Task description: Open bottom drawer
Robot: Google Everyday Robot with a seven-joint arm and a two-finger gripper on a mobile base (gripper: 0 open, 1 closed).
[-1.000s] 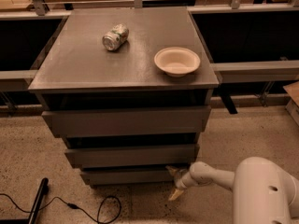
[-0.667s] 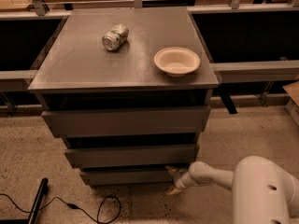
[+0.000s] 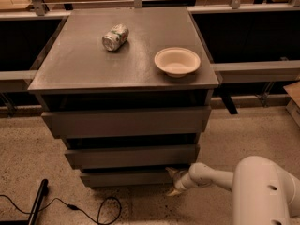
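Note:
The bottom drawer (image 3: 126, 177) is the lowest and shortest of three dark grey flat fronts on the cabinet, just above the floor, and looks barely pulled out. My gripper (image 3: 172, 182) reaches in from the right on a white arm (image 3: 211, 176) and sits at the right end of that drawer's front. Its fingers are spread, one finger (image 3: 170, 172) at the top edge of the front and the other near the floor below it. Whether they touch the front I cannot tell.
The middle drawer front (image 3: 131, 155) and top drawer front (image 3: 126, 121) stand above. On the cabinet top (image 3: 75, 64) lie a crushed can (image 3: 115, 36) and a white bowl (image 3: 177, 61). A black cable (image 3: 89, 210) and a bar lie on the floor at the left.
The gripper has stayed almost in place at the right end of the bottom drawer front, and its fingers have closed somewhat. The drawers, can and bowl have not moved.

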